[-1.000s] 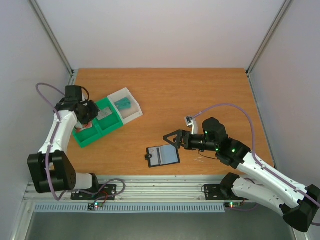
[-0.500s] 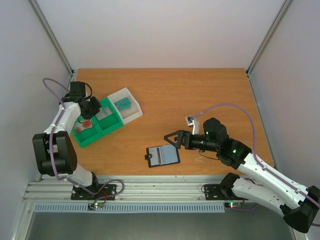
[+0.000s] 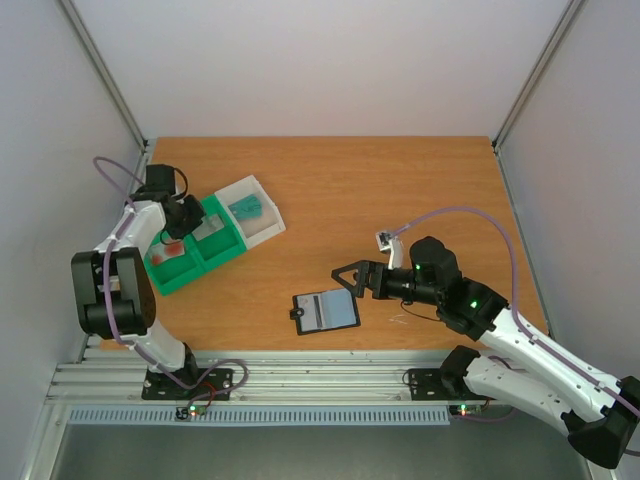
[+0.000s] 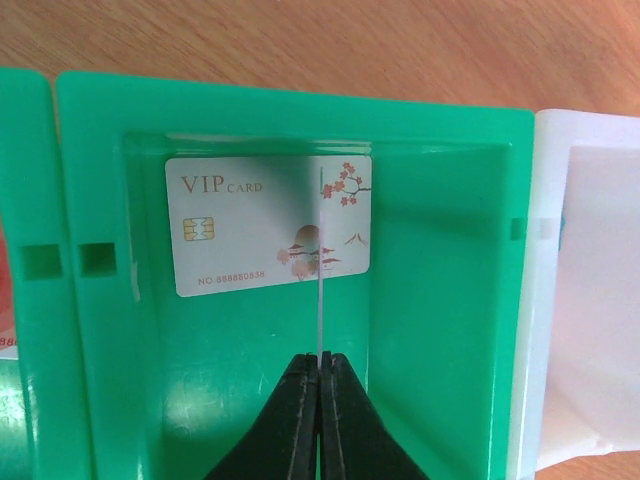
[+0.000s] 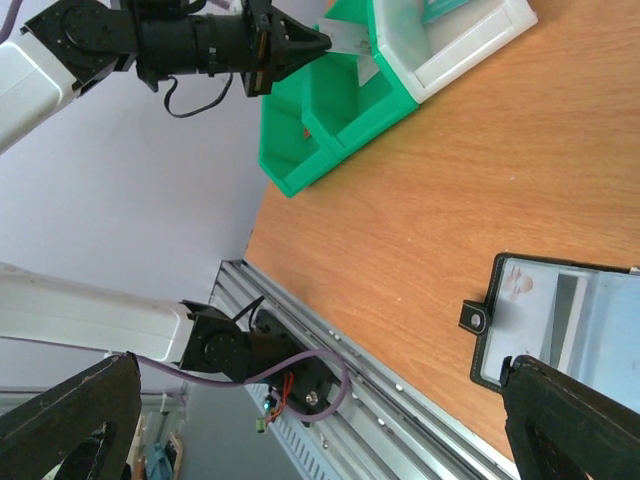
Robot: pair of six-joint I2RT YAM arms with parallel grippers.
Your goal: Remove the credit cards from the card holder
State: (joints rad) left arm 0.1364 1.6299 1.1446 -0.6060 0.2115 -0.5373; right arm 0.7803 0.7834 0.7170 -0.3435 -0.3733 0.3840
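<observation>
Over the middle green bin of the green-and-white sorting tray (image 3: 188, 277), the left fingers (image 4: 319, 362) pinch a white card (image 4: 321, 285) edge-on above a flat VIP card (image 4: 268, 225), while the open black card holder (image 3: 326, 312) lies on the bench (image 3: 400, 190) well apart from the tray, the spread right fingers (image 3: 343, 280) just beyond it.

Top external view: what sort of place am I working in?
Probably a robot test cell: a wooden table boxed in by plain white walls, metal frame posts in the corners, and an aluminium rail along the near edge.

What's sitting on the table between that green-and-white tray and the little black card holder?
Nothing: the top view shows only bare wooden table between the tray and the card holder.
</observation>
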